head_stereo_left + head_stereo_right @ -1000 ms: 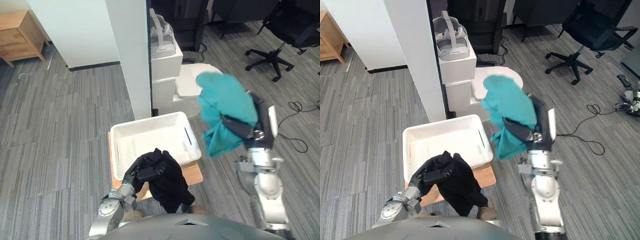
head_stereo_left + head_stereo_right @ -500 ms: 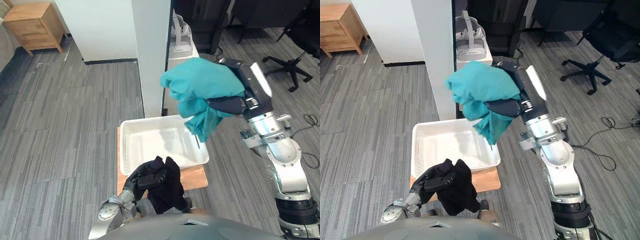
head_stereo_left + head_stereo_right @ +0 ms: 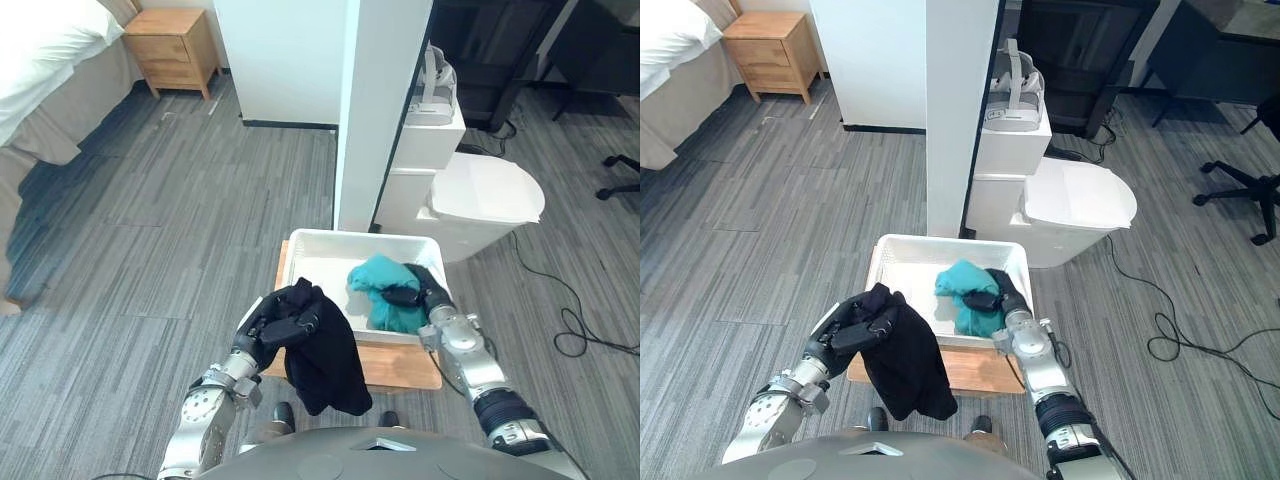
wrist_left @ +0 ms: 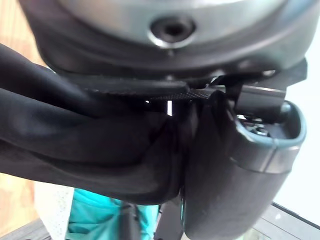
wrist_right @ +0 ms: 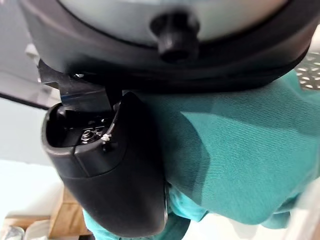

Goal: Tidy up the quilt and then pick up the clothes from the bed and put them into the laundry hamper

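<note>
Teal garment is bunched inside the white laundry hamper, toward its right side, within the walls. The right hand reaches in over the hamper's right rim and grips the teal garment. In the right wrist view the thumb lies pressed against the cloth. The fingers appear to be curled round the bundle, though folds hide part of them.

The left hand is clenched on a black garment. It is held above the hamper's front left corner, outside the walls. Most of the black garment hangs loose below the hand, in front of the hamper and the wooden surface that carries it. In the left wrist view the black cloth is drawn tight between thumb and fingers.

Behind the hamper stands a white pillar. Beside the pillar, to the right, is a white cabinet with a headset on top. At the far left are a bed and a wooden nightstand, well apart from the hamper. Grey floor lies between them.
</note>
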